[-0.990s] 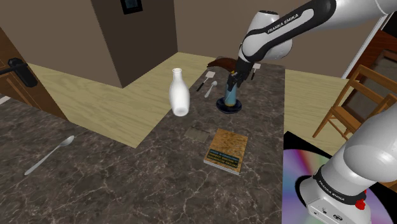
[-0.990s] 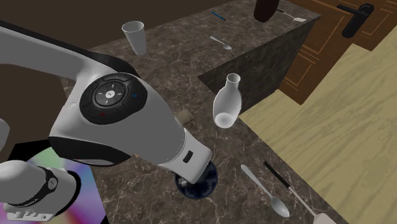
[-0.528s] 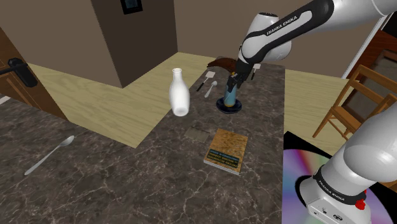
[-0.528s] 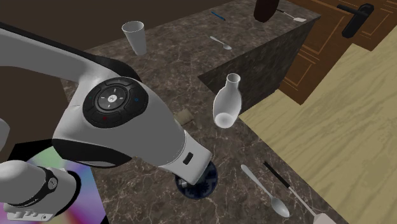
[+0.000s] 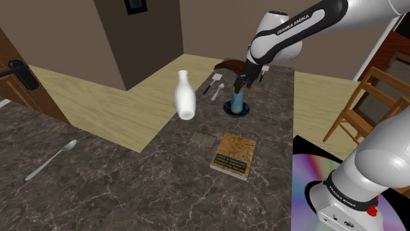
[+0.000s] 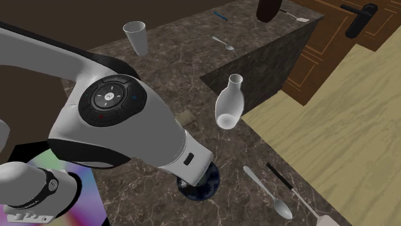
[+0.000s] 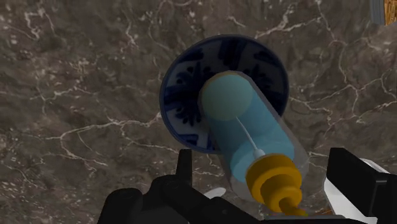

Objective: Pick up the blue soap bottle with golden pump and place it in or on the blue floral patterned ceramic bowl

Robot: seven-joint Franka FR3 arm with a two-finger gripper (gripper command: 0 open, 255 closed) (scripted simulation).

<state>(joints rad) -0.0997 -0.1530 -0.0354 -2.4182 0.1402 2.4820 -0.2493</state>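
**A:** We're over the dark marbled bench [image 5: 164,170], and the claw [image 7: 264,160] hangs right above the blue floral bowl [image 7: 184,89]. Where's the soap bottle?

**B:** Right where the task wants it. The pale blue soap bottle [image 7: 254,133] stands with its base inside the bowl. It's upright in the shoulder view, with its golden pump [image 7: 275,181] pointing up toward the claw.

**A:** Is it gripped?

**B:** No, the claw is released. In the wrist view the black fingers [image 7: 353,175] stand wide on either side of the pump, with a gap on both sides. They touch nothing.

**A:** So why hover so close?

**B:** My read is that the placing looks done and the bowl carries the bottle's weight. The fingers straddle the pump because straight up is the safe way out. A tall bottle in a shallow bowl would likely tip at a sideways brush, so a clean vertical lift seems the sensible call.

**A:** Any neighbours to worry about?

**B:** Hardly. The white vase [image 5: 185,96] stands well apart toward the shoulder view's left. The book [image 5: 233,155] lies flat on the bench, nearer the stand. Neither sits in the way of a lift.
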